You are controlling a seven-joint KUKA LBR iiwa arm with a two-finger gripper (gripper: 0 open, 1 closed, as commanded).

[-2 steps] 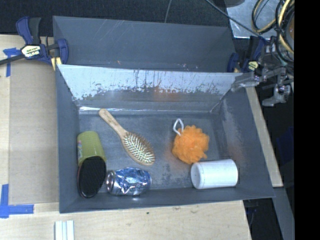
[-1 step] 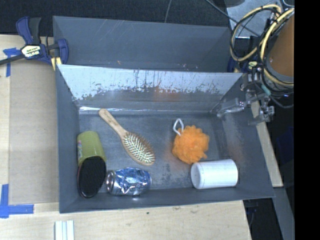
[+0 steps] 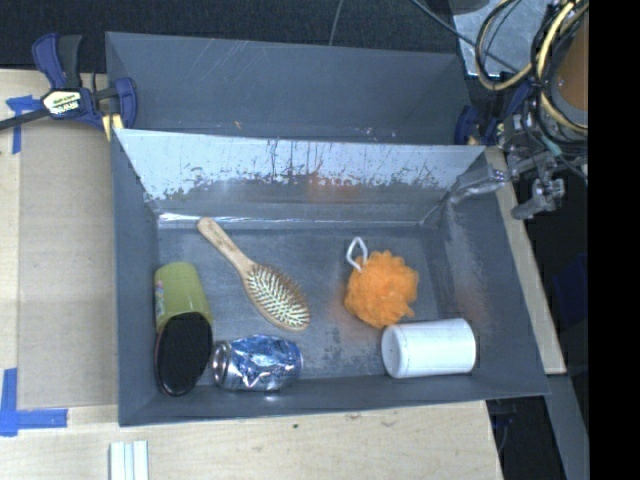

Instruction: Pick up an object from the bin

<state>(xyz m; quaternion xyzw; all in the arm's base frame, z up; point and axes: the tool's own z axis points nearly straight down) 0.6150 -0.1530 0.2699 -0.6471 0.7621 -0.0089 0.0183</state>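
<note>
My gripper hangs at the bin's right rim near the back corner, above the sloping right wall, its two metal fingers apart and nothing between them. Nearest to it on the bin floor is an orange mesh bath pouf with a white loop. A white cylinder lies on its side just in front of the pouf. Left of the pouf, a wooden hairbrush lies diagonally, bristles up.
A crushed blue can lies at the front edge of the floor. A green container and a black oval object lie along the left wall. The arm and its cables stand outside the bin at the upper right.
</note>
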